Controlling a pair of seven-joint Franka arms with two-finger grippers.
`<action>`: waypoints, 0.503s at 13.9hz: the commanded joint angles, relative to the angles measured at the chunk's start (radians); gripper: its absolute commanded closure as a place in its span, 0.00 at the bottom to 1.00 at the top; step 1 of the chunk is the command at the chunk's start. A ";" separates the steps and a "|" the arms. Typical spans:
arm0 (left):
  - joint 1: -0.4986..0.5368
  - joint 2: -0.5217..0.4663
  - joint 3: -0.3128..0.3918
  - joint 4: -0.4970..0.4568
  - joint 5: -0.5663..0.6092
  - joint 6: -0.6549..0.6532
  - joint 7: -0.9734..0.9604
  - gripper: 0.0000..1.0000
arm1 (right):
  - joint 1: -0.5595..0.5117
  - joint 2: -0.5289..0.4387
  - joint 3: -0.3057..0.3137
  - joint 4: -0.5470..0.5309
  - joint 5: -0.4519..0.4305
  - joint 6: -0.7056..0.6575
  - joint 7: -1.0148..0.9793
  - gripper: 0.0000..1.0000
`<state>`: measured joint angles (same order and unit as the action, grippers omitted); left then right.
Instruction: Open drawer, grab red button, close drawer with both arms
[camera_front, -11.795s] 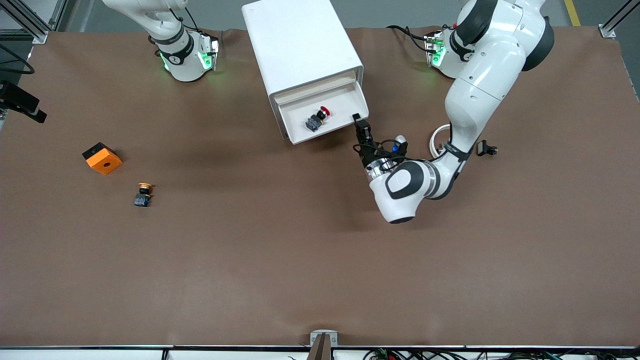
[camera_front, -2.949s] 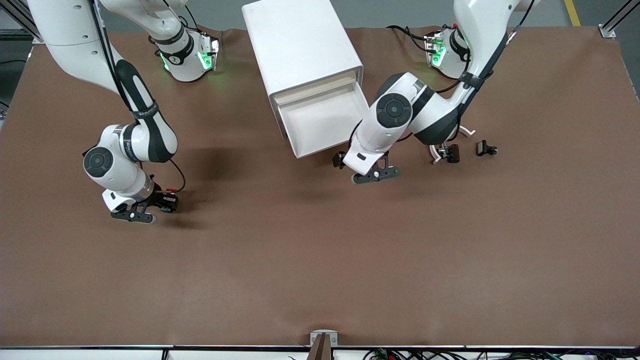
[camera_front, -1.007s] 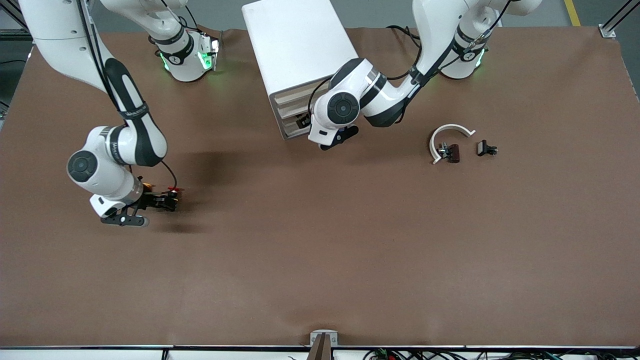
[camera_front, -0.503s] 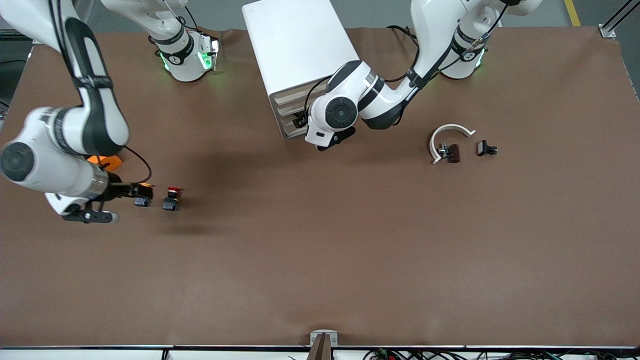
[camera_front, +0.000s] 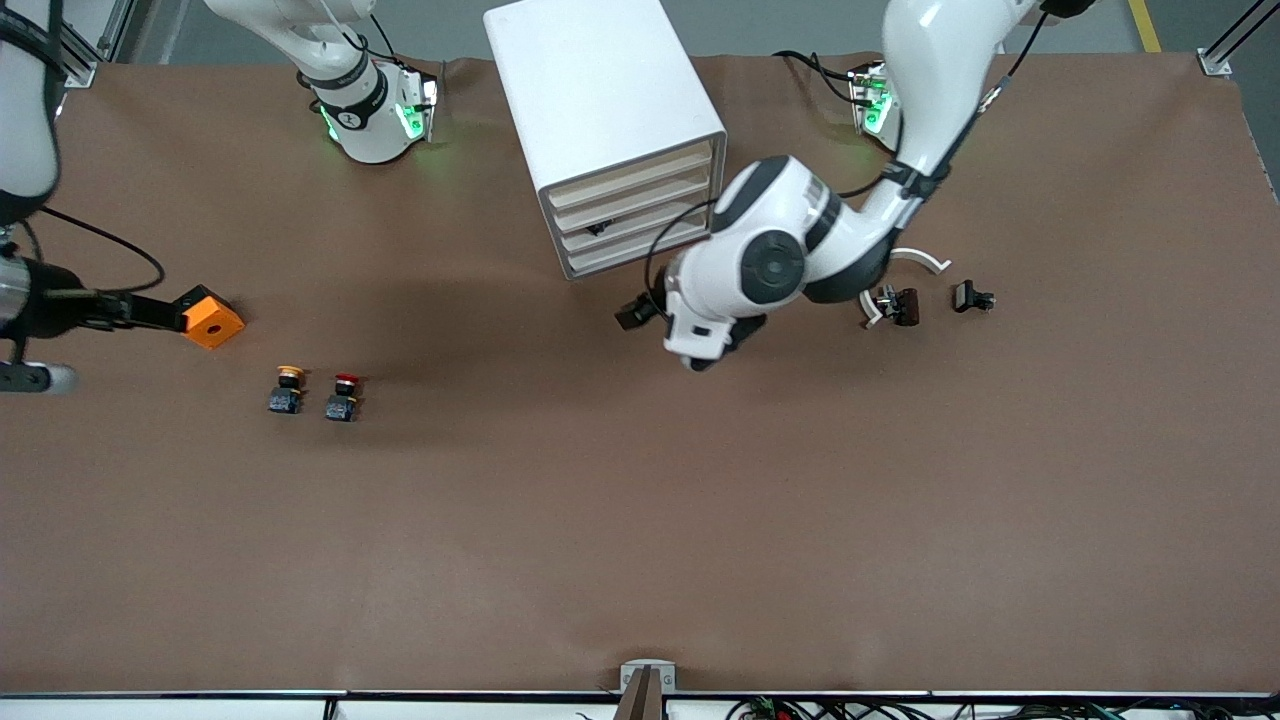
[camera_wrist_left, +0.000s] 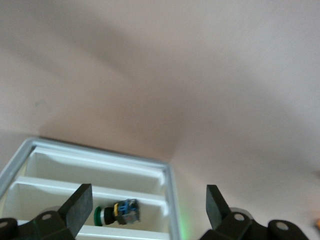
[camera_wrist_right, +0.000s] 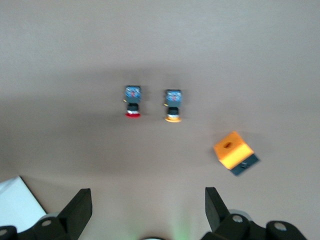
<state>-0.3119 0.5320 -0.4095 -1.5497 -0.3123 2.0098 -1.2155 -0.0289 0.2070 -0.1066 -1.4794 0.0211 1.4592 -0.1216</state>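
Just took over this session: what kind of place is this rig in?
Most likely a robotics lab test bench: a brown mat covers the table, aluminium frame posts stand at its corners, and small props, a white cabinet and two buttons, are laid out between the arm bases.

I'm losing most of the right arm (camera_front: 25, 150) off the front view's left edge — and the left arm's wrist is hiding part of the white ring (camera_front: 925, 262).

On the brown bench (camera_front: 640, 520) the red-capped button (camera_front: 342, 398) sits just beside an orange-capped button (camera_front: 287, 390) toward the right arm's end, near an orange cube (camera_front: 210, 318), while the white cabinet (camera_front: 600, 110) shows the drawer (camera_front: 628, 206) pushed in.
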 joint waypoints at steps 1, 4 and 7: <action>0.085 -0.122 -0.005 0.005 0.099 -0.132 0.002 0.00 | -0.032 0.023 0.012 0.118 -0.041 -0.094 -0.070 0.00; 0.209 -0.251 -0.008 0.003 0.110 -0.335 0.117 0.00 | -0.058 0.031 0.019 0.185 -0.041 -0.099 -0.069 0.00; 0.351 -0.358 -0.009 -0.004 0.104 -0.503 0.392 0.00 | -0.062 0.031 0.016 0.192 -0.046 -0.097 -0.061 0.00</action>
<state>-0.0400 0.2529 -0.4103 -1.5148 -0.2165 1.5718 -0.9634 -0.0695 0.2130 -0.1062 -1.3334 -0.0054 1.3843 -0.1758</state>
